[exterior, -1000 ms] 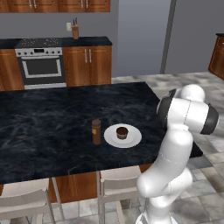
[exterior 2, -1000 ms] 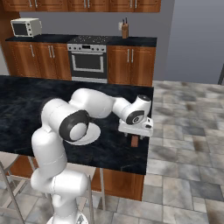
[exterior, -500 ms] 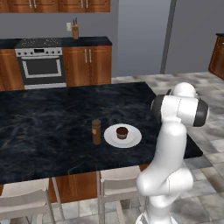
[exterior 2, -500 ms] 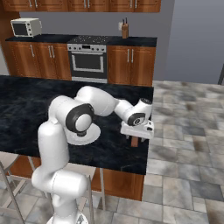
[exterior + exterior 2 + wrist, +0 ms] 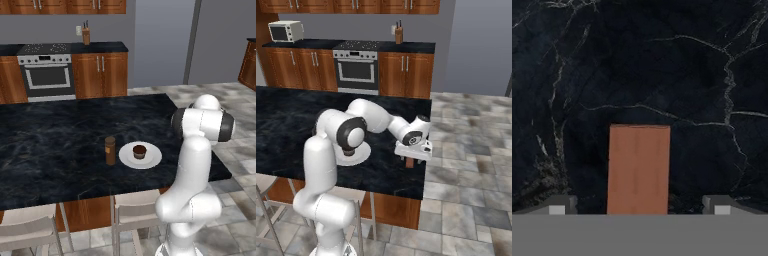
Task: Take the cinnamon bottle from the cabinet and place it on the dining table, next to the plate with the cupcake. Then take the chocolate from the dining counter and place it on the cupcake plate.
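The chocolate (image 5: 638, 170), a flat reddish-brown bar, lies on the black marble dining table (image 5: 662, 60) near its right end. My gripper (image 5: 639, 207) hangs open just above it, one fingertip (image 5: 559, 206) on each side and apart from the bar. From the right base view, the gripper (image 5: 412, 158) points down over the chocolate (image 5: 410, 164). The cinnamon bottle (image 5: 110, 150) stands upright just left of the white plate (image 5: 150, 159), which holds the cupcake (image 5: 139, 151). The cabinet is out of view.
Two pale chairs (image 5: 135, 207) are tucked under the table's near edge. The table's right edge (image 5: 423, 165) drops to a tiled floor close beside the gripper. A stove (image 5: 45, 75) and wooden cupboards line the far wall.
The gripper has sunk lower over the chocolate, still open. The elbow has swung and the upper arm stands more upright. Bottle, plate and cupcake have not moved.
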